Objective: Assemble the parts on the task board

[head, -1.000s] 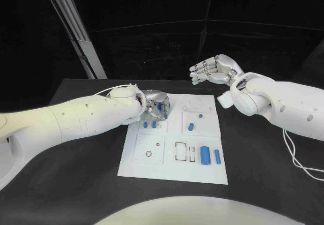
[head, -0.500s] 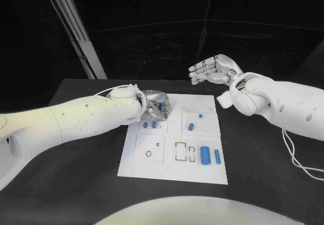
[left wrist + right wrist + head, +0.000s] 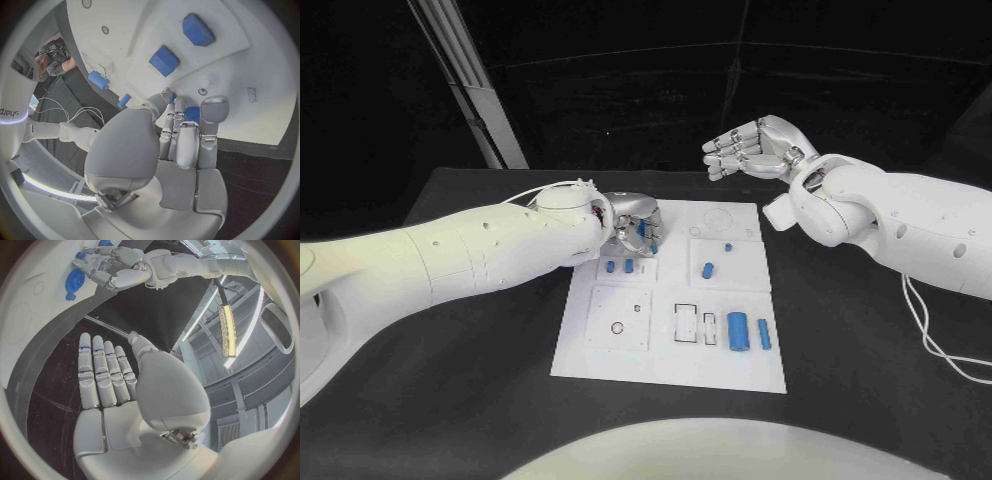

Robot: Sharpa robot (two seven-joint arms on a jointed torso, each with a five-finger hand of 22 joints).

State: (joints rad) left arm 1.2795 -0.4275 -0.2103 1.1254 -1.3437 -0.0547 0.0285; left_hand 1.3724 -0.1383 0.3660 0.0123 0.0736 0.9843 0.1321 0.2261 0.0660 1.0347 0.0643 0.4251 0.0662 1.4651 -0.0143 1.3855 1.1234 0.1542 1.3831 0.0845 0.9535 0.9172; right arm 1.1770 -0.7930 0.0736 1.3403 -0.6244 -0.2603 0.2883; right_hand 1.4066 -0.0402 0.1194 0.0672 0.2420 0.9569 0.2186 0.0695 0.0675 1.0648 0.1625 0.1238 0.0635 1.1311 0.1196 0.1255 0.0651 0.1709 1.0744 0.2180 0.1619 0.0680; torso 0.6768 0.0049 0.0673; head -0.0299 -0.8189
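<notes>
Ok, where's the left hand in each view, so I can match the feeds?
Head view: the left hand is at the far left corner of the task board, pinching a blue part.
Left wrist view: the hand is in the circle's middle, above the board.
Right wrist view: the hand is near the circle's rim, beside the board.
Shared landmark: the white task board.

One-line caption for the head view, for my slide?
Left hand holds a blue part over the task board; right hand hangs open, raised beyond it.

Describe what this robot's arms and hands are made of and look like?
Both arms, left arm and right arm, wear smooth white rounded shells. Each ends in a silver, metallic, jointed hand: left hand, right hand. Thin pale cables trail from the right arm.
</notes>
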